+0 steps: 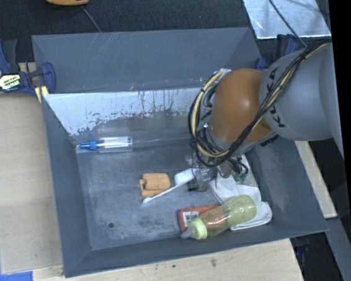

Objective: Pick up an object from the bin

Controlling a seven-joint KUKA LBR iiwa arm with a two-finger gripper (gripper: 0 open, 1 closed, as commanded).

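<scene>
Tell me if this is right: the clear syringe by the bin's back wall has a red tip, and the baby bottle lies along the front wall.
Not quite: the syringe has a blue tip, not red, as the camera view shows. The rest holds: it lies by the bin's back wall, and the baby bottle lies along the front wall.

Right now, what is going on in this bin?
The robot arm reaches in from the right. Its claw is low in the bin, at the end of a white brush-like stick, next to an orange-brown block. I cannot see it holding anything. A yellow-green baby bottle lies nearby, a clear tube farther left.
</scene>
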